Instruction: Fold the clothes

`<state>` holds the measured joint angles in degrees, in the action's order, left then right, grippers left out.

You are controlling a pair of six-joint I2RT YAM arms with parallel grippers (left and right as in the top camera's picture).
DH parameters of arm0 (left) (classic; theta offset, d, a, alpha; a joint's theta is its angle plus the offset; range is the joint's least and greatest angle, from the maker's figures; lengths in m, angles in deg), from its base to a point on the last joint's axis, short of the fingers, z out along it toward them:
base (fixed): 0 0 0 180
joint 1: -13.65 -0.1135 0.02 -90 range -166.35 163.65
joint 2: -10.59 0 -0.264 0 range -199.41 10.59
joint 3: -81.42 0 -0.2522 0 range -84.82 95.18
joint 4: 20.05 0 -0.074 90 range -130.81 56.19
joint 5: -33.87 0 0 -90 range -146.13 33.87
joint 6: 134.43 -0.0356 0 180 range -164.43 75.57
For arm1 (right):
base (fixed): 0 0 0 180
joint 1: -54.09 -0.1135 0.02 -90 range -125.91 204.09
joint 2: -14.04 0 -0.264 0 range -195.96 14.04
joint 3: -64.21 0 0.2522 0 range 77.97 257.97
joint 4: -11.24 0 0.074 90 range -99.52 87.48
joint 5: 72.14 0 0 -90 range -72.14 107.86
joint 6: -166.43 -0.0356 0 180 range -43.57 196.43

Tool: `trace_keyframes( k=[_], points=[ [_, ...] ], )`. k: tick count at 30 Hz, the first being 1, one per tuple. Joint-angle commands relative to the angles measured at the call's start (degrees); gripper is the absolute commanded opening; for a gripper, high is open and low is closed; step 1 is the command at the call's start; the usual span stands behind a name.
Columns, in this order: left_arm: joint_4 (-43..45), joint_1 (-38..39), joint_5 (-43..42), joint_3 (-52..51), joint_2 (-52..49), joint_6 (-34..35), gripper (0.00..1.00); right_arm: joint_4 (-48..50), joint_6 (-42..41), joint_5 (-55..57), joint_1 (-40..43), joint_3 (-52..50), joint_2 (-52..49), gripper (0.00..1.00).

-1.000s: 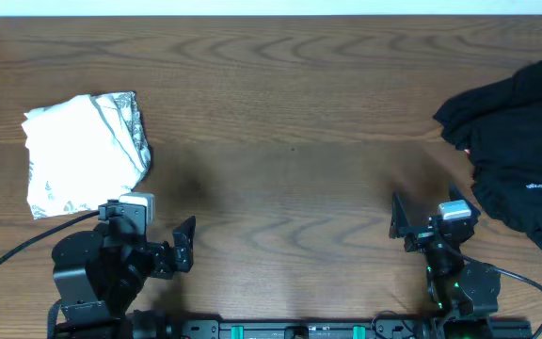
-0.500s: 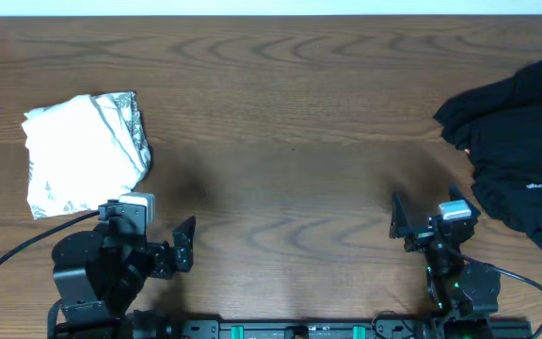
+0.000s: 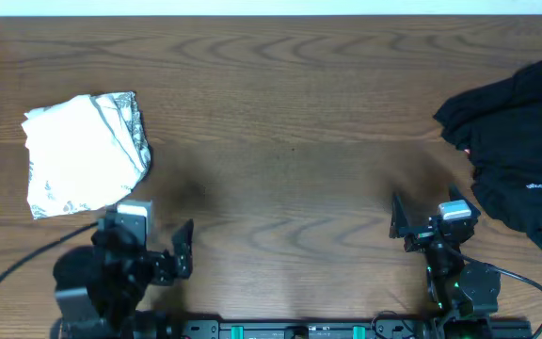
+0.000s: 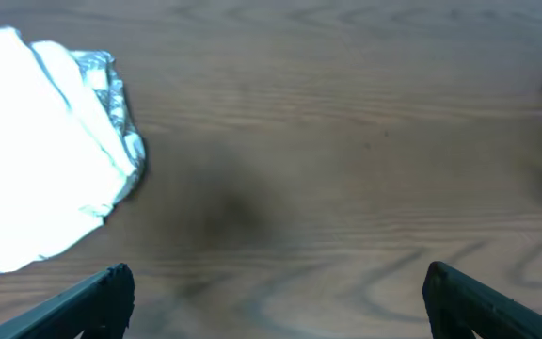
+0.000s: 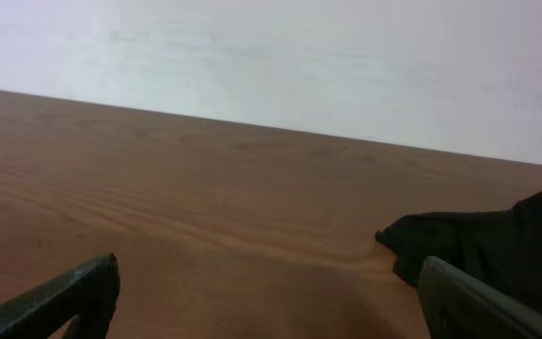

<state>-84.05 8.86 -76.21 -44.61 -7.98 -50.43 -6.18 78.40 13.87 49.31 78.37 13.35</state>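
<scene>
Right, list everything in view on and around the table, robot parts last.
table: one, brown wood grain, fills the overhead view.
folded cloth: one, white with a grey pattern along its right edge, left side of the table.
garment: one, black with a small white logo, crumpled at the right edge of the table.
wall: one, white, behind the far edge of the table in the right wrist view.
left arm: one, black, near edge on the left, just below the folded cloth; jaws open and empty.
right arm: one, black, near edge on the right, beside the garment; jaws open and empty.
</scene>
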Motion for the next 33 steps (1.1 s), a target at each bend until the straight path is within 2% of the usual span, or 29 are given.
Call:
trace_keyframes(
  k=[1, 6, 10, 23, 26, 29, 33],
  points=[
    [0.66, 2.69, 3.52, -3.96, 5.03, 0.07, 0.98, -0.37, 0.66, 0.76, 0.59, -0.09, 0.39, 0.99],
    [6.82, 5.97, 6.05, -12.59, 13.84, 0.37, 0.98, -0.37, 0.66, 0.76, 0.59, -0.09, 0.39, 0.99],
    [15.34, 5.97, 6.36, -18.80, 18.51, 0.57, 0.98, -0.37, 0.66, 0.76, 0.59, -0.09, 0.39, 0.99],
    [55.63, 5.97, 8.17, -40.15, 18.47, 0.52, 0.98, -0.37, 0.66, 0.76, 0.59, -0.09, 0.39, 0.99],
    [53.13, 5.86, 9.46, -39.98, 18.47, 0.48, 0.98, -0.37, 0.66, 0.76, 0.59, -0.09, 0.42, 0.99],
    [46.97, 5.86, 9.11, -39.98, 18.47, 0.74, 0.98, -0.37, 0.66, 0.76, 0.59, -0.09, 0.39, 0.99],
    [47.28, 5.86, 8.98, -39.95, 18.47, 3.74, 0.98, -0.37, 0.66, 0.76, 0.59, -0.09, 0.39, 0.99]
  ],
)
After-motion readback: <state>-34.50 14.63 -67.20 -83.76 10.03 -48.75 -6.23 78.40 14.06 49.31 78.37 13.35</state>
